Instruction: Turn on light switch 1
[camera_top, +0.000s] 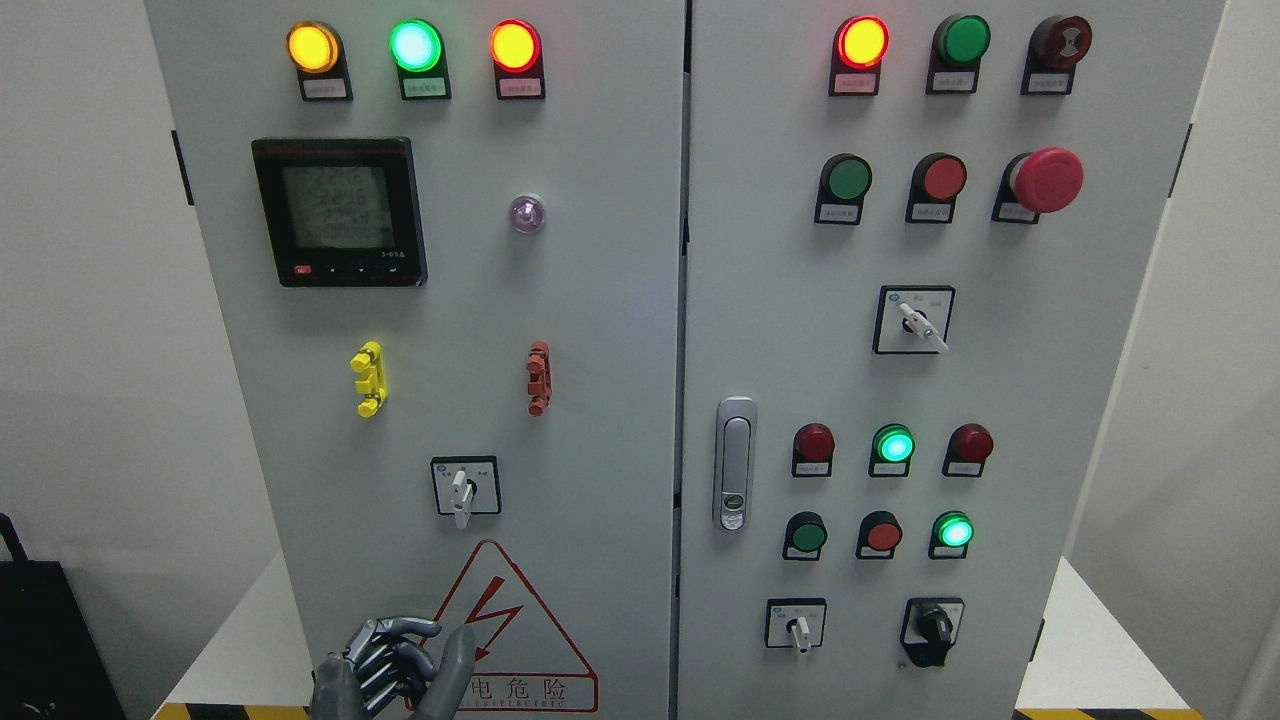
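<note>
A grey control cabinet has two doors. The left door (600, 330) carries a white-handled rotary switch (460, 490) with its handle pointing down. My left hand (395, 665) shows at the bottom edge, below and left of that switch, in front of the red warning triangle (505, 630). Its metal fingers (395, 632) are loosely bent, the thumb sticks up, and it holds nothing. The right door has a rotary switch (912, 322) in the middle, another (797, 627) low down, and a black knob (930, 625) beside that one. I cannot tell which is switch 1.
Lit lamps run along the top: yellow (313, 47), green (415, 45), red (515, 45) and red (862, 41). A meter display (338, 212), a red mushroom stop button (1045, 180), a door latch (735, 465) and rows of push buttons (883, 533) also stand out from the panel.
</note>
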